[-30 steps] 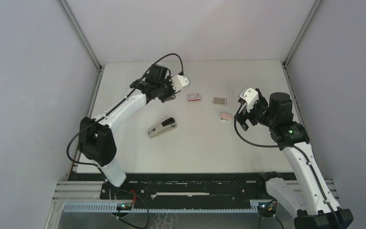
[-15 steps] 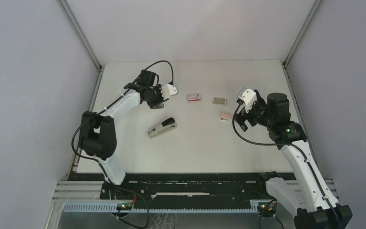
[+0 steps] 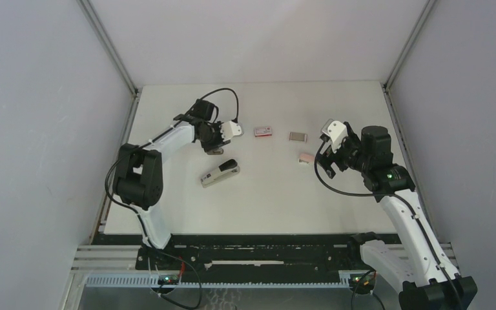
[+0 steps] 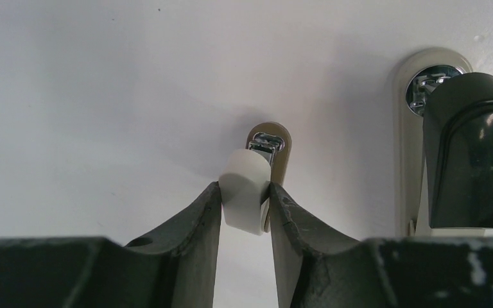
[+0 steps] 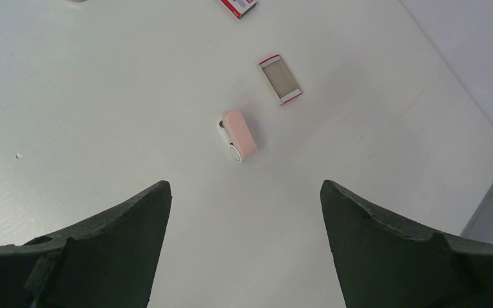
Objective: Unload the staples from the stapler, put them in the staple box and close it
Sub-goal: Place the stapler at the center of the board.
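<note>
My left gripper (image 4: 244,186) is shut on a small stapler (image 4: 244,196) with a white top and a beige base; both fingers press its sides. It sits low over the table at the back left (image 3: 214,150). Its metal front end (image 4: 268,141) shows, but I cannot make out the staples in any view. A larger stapler (image 4: 462,154) with a black top and a grey base lies just to the right, nearer the front in the top view (image 3: 220,173). My right gripper (image 5: 244,185) stands open and empty near a pink stapler (image 5: 239,135).
A red-and-white little box (image 3: 263,131) lies at the back middle. An open flat box (image 3: 298,136) with a grey inside lies right of it, with the pink stapler (image 3: 306,157) just in front. Grey walls close the table on three sides.
My left arm has drawn back and to the left and come down, bringing the small stapler close to the table beside the black-topped stapler. The right arm has barely moved.
</note>
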`<state>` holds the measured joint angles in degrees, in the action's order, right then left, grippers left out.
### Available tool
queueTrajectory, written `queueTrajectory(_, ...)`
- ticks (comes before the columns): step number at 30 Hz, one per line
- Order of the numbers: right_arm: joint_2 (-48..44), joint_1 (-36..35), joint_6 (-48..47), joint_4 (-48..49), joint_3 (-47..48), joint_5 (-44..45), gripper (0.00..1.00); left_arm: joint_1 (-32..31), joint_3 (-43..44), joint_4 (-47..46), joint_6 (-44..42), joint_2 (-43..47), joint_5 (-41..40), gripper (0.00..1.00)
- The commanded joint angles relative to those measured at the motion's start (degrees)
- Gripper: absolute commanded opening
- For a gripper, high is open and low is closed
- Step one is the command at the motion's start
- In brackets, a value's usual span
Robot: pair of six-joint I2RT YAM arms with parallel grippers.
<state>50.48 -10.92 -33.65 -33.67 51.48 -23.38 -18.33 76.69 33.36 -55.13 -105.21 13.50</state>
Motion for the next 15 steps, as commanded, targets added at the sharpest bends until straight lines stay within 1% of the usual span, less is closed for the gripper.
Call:
queueTrajectory(1, 0.0, -0.2, -0.1, 1.8, 0.3, 0.2, 0.86, 0.4, -0.1, 0.0, -1.6, -0.8, 0.3, 0.39)
queueTrajectory(6, 0.0, -0.3, -0.1, 1.7, 0.4, 0.0, 0.86, 0.4, -0.3, 0.0, -1.6, -1.3, -0.8, 0.44)
queueTrajectory(9, 0.0, -0.2, -0.2, 1.7, 0.3, -0.1, 0.86, 0.5, -0.3, 0.0, -1.2, -0.7, -1.3, 0.49)
queueTrajectory(10, -0.1, -0.2, -0.2, 1.6, 0.3, -0.1, 0.86, 0.5, -0.3, -0.3, -0.6, -0.3, -1.4, 0.52)
queueTrajectory(13, -0.1, -0.2, -0.2, 1.5, 0.3, -0.1, 0.86, 1.2, 0.4, -0.9, 2.0, 2.1, -0.2, 0.65)
queueTrajectory(15, -0.1, -0.3, -0.2, 1.5, 0.3, -0.2, 0.86, 1.4, 1.2, -0.9, 4.0, 3.9, 0.4, 0.72)
